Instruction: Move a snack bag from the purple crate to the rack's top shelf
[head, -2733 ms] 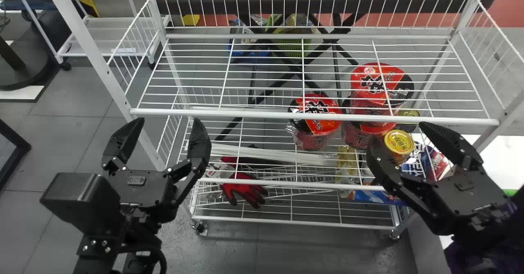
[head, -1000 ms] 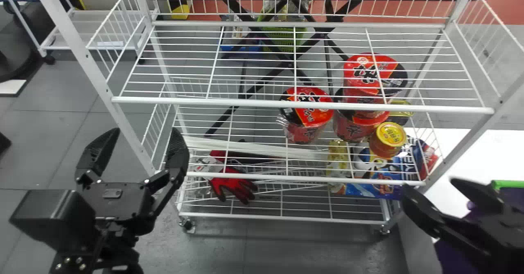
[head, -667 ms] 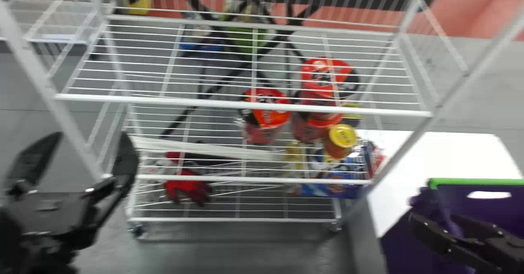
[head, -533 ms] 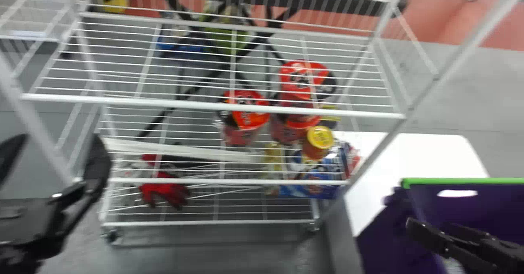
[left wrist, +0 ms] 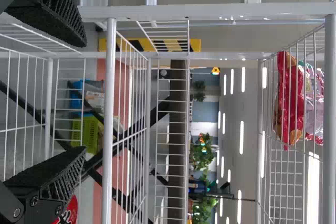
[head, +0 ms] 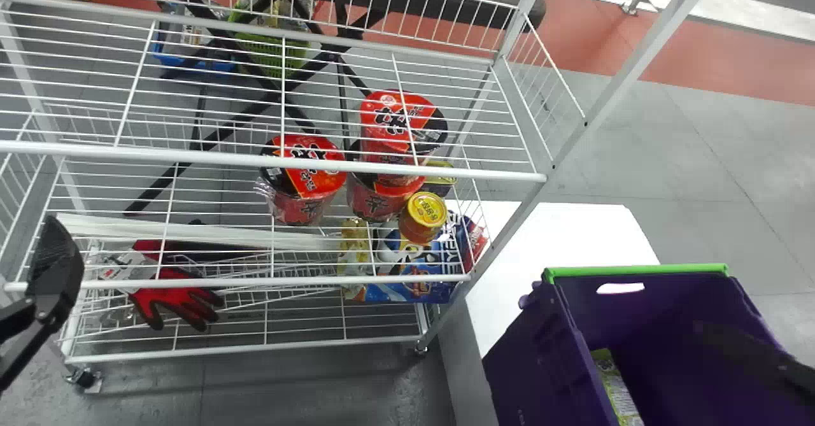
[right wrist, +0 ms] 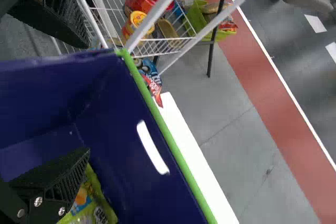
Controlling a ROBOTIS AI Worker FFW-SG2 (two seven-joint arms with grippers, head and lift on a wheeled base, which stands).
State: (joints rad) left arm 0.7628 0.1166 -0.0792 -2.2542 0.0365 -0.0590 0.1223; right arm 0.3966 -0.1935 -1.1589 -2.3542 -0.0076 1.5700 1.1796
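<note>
My left gripper [head: 56,270] stands at the head view's left edge, in front of the rack; the left wrist view has this gripper [left wrist: 84,97] open and empty. At the lower right is my right gripper [head: 791,370], dark against the purple crate [head: 552,330]. In the right wrist view the right gripper [right wrist: 87,99] is open, one finger over the crate's interior and above a green-yellow snack bag [right wrist: 88,203], the other past its wall. That bag [head: 616,391] lies low inside the crate, partly hidden by its wall. Red bags [left wrist: 290,100] rest on a high rack shelf.
The white wire rack [head: 382,172] stands ahead, its corner post close to the crate. Red noodle cups [head: 305,174], a yellow-lidded tub [head: 425,213], blue packs and red gloves [head: 175,298] lie on lower shelves. A white table [head: 573,228] adjoins the crate.
The head view has swung right, so the rack shifts left and the crate has come in with the bag in it. My right gripper has moved over to the crate.
</note>
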